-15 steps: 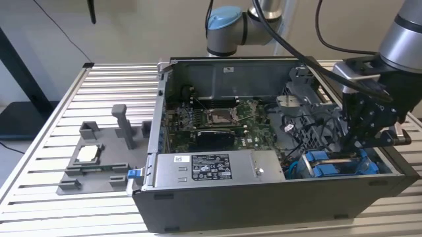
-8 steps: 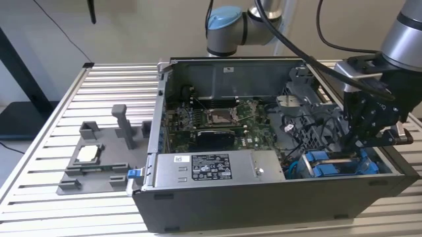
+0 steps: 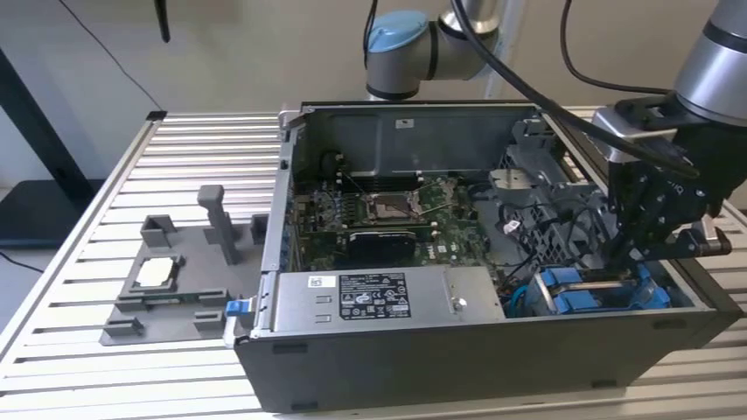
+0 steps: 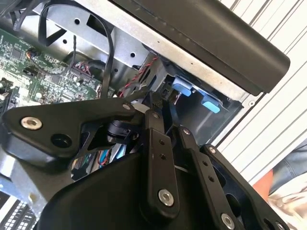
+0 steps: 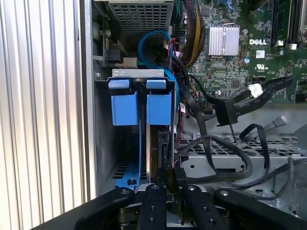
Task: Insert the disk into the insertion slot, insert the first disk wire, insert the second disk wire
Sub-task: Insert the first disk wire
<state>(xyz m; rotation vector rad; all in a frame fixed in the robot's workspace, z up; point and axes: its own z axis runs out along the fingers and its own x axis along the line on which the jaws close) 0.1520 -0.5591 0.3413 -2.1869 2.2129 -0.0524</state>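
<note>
Exterior view, left to right: open computer case [image 3: 350, 350] on the table [image 3: 187, 140], gripper [image 3: 617, 269] down at its right end over the blue-railed insertion slot [image 3: 589, 295]; the first wrist view adds the disk [image 5: 154, 148] seated inside it and fingers [image 5: 154, 203] closed on the disk's end [image 5: 171, 178].

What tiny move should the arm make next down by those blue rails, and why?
Probably a slight push straight in along the blue rails. In the first wrist view the gripper sits right at the end of what looks like the disk, which stands in the insertion slot, with a black cable running to that spot.
</note>
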